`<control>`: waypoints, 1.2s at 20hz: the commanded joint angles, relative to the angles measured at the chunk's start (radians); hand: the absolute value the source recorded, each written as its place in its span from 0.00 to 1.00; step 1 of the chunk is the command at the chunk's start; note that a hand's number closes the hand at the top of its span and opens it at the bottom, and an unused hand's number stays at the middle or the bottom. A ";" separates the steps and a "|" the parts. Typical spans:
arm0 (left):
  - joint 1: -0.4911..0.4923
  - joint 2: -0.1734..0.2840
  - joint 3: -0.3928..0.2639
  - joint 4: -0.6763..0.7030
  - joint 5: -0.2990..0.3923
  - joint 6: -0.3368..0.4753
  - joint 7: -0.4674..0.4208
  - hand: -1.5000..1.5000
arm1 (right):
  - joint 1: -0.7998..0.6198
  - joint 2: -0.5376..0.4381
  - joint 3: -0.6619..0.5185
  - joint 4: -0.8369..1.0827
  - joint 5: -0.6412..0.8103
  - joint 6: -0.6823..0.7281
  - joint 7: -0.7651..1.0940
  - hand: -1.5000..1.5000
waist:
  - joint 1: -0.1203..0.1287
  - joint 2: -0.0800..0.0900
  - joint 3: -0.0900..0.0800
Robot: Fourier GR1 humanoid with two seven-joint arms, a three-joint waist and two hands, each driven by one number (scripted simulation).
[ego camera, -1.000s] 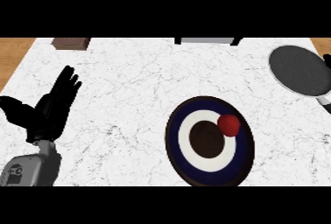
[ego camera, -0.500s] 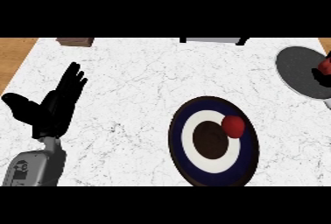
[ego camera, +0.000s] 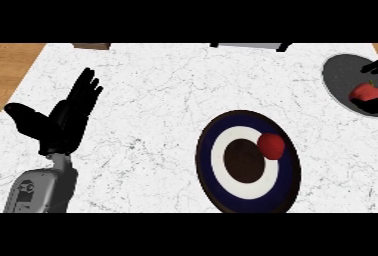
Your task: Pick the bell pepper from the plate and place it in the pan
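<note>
- Left hand (ego camera: 63,122) rests open, fingers straight, holding nothing.
- Round red ball (ego camera: 271,146), on the blue-and-white ringed plate (ego camera: 214,187), lies well right of those fingers.
- Grey round pan (ego camera: 341,75) lies farther right.

counter (ego camera: 170,100): white marble, fine grey veining all over. wood-brown strip (ego camera: 18,57) at the far-left edge.

plate (ego camera: 248,161): concentric rings, dark navy outer band, white ring, dark brown centre.

red round thing (ego camera: 271,146) on the plate: plain glossy red, no pattern.

pan (ego camera: 341,75) at right edge: dark grey inside, paler rim. bell pepper (ego camera: 365,92) over it, red.

left hand (ego camera: 65,117): matte black; forearm (ego camera: 40,190) below it grey with darker markings.
</note>
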 commanded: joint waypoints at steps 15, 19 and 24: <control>0.037 -0.007 0.009 -0.012 -0.002 0.009 -0.020 0.50 | 0.029 -0.178 -0.308 0.125 -0.321 0.392 -0.188 0.00 | -0.036 -0.007 0.004; 0.029 -0.002 0.012 -0.018 0.004 0.008 0.005 0.50 | 0.079 -0.251 -0.349 0.138 -0.367 0.542 -0.226 0.00 | -0.047 -0.010 0.006; 0.017 0.008 0.028 -0.009 0.001 0.016 0.005 0.50 | 0.130 -0.324 -0.371 0.156 -0.397 0.760 -0.256 0.00 | -0.058 -0.012 0.006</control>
